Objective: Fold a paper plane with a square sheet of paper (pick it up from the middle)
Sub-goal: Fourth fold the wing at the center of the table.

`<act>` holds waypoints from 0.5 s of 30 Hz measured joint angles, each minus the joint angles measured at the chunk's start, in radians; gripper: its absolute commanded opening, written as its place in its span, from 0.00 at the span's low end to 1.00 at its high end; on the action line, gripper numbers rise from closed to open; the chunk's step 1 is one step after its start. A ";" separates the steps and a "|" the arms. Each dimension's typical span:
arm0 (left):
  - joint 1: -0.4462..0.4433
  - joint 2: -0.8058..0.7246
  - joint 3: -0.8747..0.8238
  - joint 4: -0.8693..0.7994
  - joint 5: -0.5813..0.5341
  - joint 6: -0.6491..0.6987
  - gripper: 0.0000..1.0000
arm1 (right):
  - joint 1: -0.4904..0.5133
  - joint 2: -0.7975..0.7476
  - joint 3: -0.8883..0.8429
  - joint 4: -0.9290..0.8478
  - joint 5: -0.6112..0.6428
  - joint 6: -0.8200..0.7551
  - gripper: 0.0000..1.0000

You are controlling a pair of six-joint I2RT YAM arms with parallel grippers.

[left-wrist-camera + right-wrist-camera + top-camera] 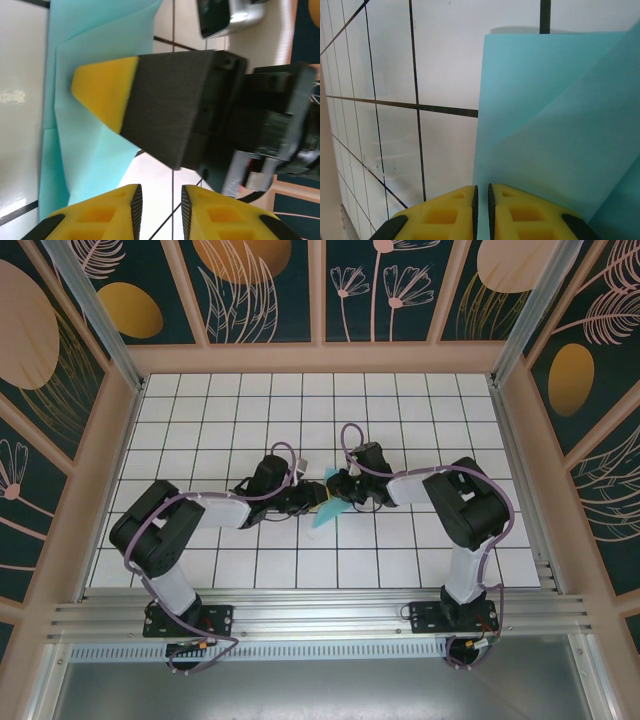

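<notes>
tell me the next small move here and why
Probably use the left gripper to flatten the fold. The right gripper's shut tip lies over the paper, which is partly folded, with a flap that looks raised. The left gripper, slightly open, is moving above the table, while the right one steadies the sheet.

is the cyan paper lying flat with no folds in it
No: in the left wrist view the sheet of paper shows sharp creases and overlapping layers, so it is already partly folded.
</notes>
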 measured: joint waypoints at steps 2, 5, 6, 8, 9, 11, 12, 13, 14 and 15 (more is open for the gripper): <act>0.000 0.023 0.010 0.000 0.010 -0.001 0.31 | 0.000 0.000 0.000 0.000 0.000 0.000 0.18; 0.000 0.053 0.028 -0.001 0.019 -0.001 0.30 | 0.000 0.000 0.000 0.000 0.000 0.000 0.18; 0.000 0.059 0.030 0.000 0.023 -0.001 0.30 | 0.000 0.000 0.000 0.000 0.001 0.000 0.18; 0.000 0.076 0.036 -0.001 0.029 -0.001 0.30 | 0.000 0.000 0.000 0.000 0.001 0.000 0.18; 0.000 0.084 0.040 -0.002 0.033 0.000 0.29 | 0.000 0.000 0.000 0.000 0.002 0.000 0.18; 0.000 0.104 0.047 -0.005 0.045 0.000 0.28 | 0.001 0.000 0.000 0.000 0.003 0.000 0.18; 0.000 0.110 0.047 -0.007 0.047 0.000 0.28 | 0.001 0.000 0.000 0.000 0.003 0.000 0.18; 0.000 0.118 0.047 -0.013 0.048 0.000 0.28 | 0.002 0.000 0.000 0.000 0.003 0.000 0.18; 0.000 0.123 0.047 -0.023 0.047 0.003 0.28 | 0.002 0.000 0.000 0.000 0.004 0.000 0.18; 0.000 0.125 0.047 -0.034 0.047 0.005 0.28 | 0.002 0.000 0.000 0.000 0.005 0.000 0.18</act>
